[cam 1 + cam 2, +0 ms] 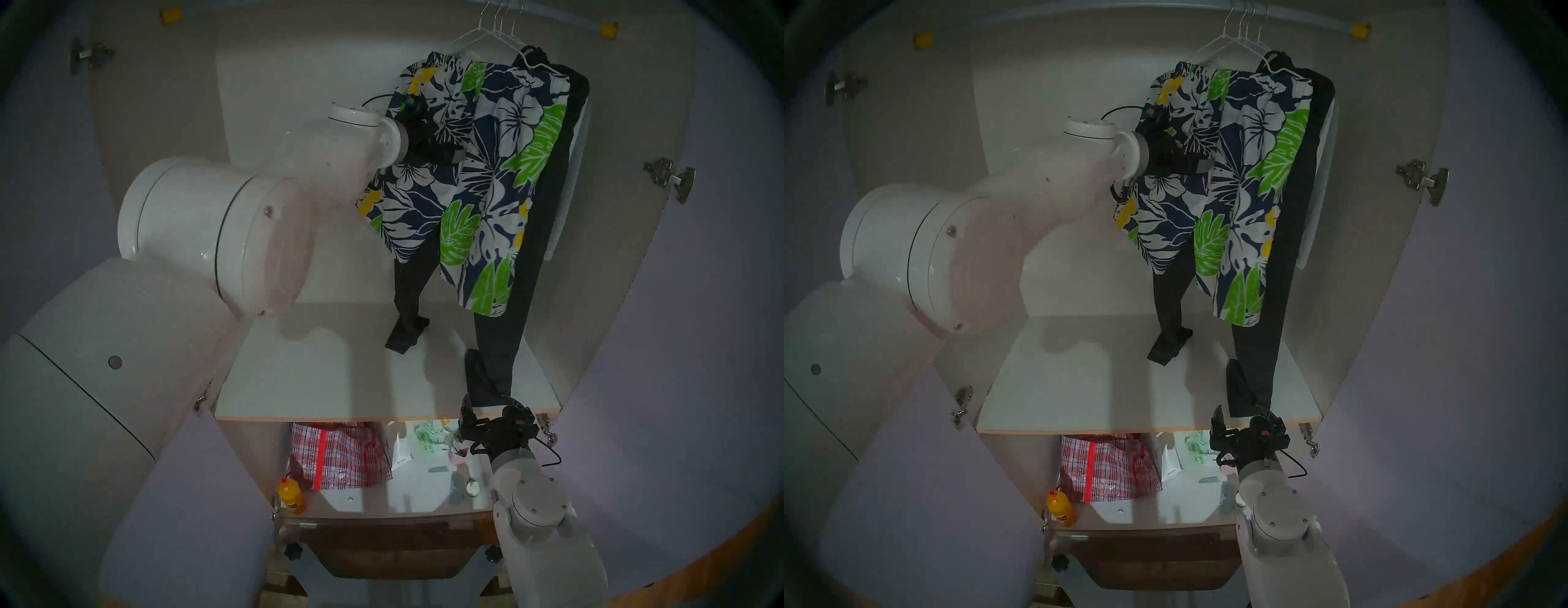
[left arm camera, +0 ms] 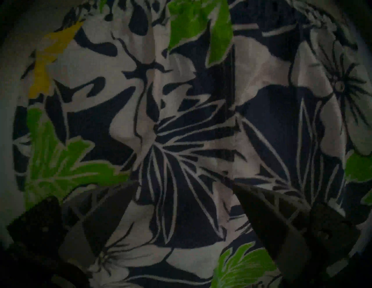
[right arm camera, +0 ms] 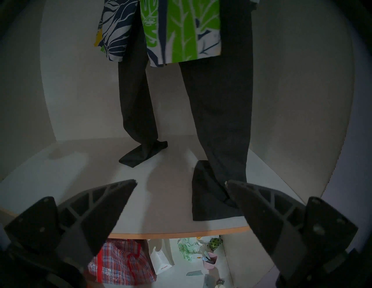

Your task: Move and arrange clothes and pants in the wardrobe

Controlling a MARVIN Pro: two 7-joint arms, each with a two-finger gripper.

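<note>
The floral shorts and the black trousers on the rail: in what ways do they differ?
The floral shorts carry white flowers, green leaves and yellow spots on navy; the black trousers are plain. The shorts end well above the shelf, while the trousers reach it and their cuffs fold flat there. The shorts hang in front, partly covering the trousers. Both hang from white wire hangers.

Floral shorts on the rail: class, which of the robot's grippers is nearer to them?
Left. The left gripper is open right against the floral shorts; the right gripper is open far below, by the shelf edge.
</note>
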